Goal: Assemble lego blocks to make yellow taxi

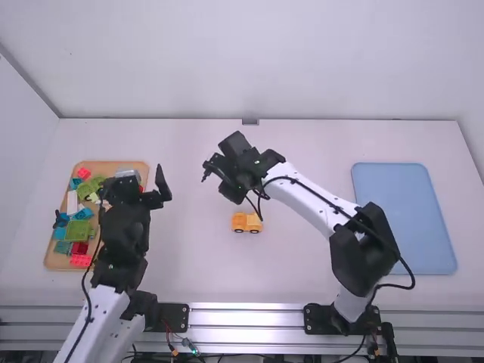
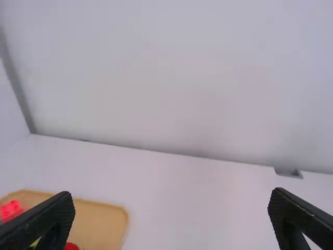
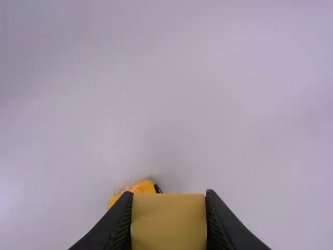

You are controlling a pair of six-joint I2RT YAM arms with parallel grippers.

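Right gripper point(image 1: 218, 169) pinches yellow block point(image 3: 168, 221); left gripper point(image 1: 132, 180) gapes, empty

The right jaws press the block from both sides; the right wrist view's edge crops it. The yellow toy car point(image 1: 246, 222) stands on the table point(image 1: 302, 265) near those jaws, partly hidden behind the block in that view. The left jaws, spread wide, are at the tray point(image 1: 115, 165) of loose bricks point(image 1: 78, 231), partly covered by the left arm.

Both arms point(image 1: 310, 195) have smooth white links and chunky black joints, with loose black cables point(image 1: 344, 211) running along them. Black base plates point(image 1: 172, 317) carry small bolts, and thin red and green wires point(image 1: 185, 343) show nearby.
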